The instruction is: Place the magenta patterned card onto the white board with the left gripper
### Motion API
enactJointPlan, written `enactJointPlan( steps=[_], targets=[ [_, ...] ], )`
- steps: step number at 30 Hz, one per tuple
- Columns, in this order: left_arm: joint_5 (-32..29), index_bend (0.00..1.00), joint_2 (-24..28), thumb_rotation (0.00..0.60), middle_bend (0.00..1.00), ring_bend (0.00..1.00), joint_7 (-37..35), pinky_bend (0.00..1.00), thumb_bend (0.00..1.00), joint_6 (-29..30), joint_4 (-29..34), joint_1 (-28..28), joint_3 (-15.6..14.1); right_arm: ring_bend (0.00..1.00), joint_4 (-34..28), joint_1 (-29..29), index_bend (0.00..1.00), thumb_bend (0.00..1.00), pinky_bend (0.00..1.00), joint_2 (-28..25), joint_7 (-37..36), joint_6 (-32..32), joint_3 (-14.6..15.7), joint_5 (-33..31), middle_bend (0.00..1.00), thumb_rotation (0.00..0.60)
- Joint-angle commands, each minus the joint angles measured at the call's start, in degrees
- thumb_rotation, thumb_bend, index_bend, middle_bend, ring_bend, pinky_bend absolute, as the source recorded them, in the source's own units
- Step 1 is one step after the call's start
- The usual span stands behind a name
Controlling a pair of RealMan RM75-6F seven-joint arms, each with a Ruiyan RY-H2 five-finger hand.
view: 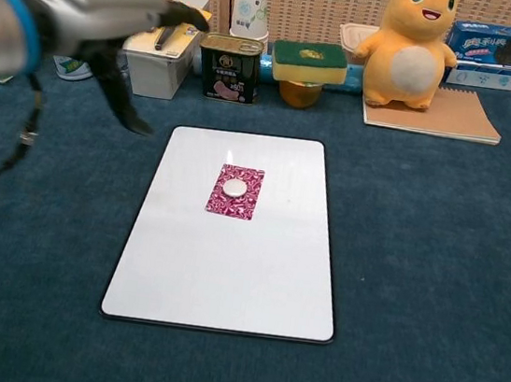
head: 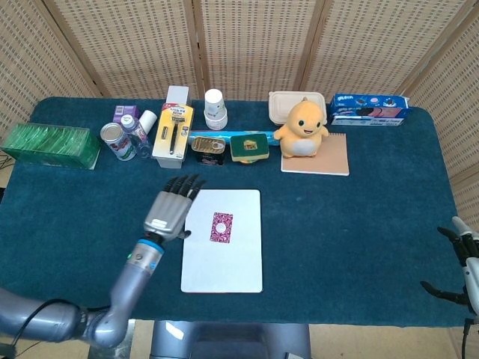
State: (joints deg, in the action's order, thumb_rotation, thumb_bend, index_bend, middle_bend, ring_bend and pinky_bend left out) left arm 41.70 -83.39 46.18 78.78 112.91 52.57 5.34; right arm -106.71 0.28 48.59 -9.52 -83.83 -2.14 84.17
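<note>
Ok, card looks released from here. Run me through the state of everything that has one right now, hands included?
magenta patterned card: flat on the board, free, a small white disc on it.
white board: flat on the table, bearing the card.
left hand: fingers spread, holding nothing, left of the board.
right hand: at the table's right edge, holding nothing, fingers apart.
paper cup: upright.
water bottle: upright, capped.

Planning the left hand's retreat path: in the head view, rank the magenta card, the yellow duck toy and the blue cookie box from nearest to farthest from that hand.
Measured from the left hand:
1. Magenta card, just to its right, lying on the white board.
2. Yellow duck toy, back row, right of centre.
3. Blue cookie box, far back right corner.
</note>
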Motion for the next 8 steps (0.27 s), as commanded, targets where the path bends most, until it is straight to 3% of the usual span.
enactJointPlan(
  steps=[1, 4, 8],
  targets=[
    [15.0, 0.00, 11.5, 0.600, 0.00, 0.00, -6.2, 0.06, 0.08, 13.1, 7.1, -12.2, -11.2, 0.00, -0.3, -0.1, 0.12, 0.05, 0.00, 0.2, 0.5, -0.5, 0.1, 0.4, 0.00, 0.600],
    [22.3, 0.00, 15.8, 0.600, 0.00, 0.00, -13.3, 0.06, 0.08, 19.1, 6.3, -19.7, -16.2, 0.00, -0.3, -0.3, 0.12, 0.05, 0.00, 0.5, 1.4, -1.0, 0.0, 0.3, 0.00, 0.600],
    [28.3, 0.00, 19.9, 0.600, 0.00, 0.00, -24.3, 0.06, 0.08, 21.5, 2.8, -26.2, -20.3, 0.00, -0.6, -0.5, 0.12, 0.05, 0.00, 1.0, 2.8, -1.4, -0.2, -0.1, 0.00, 0.600]
  ],
)
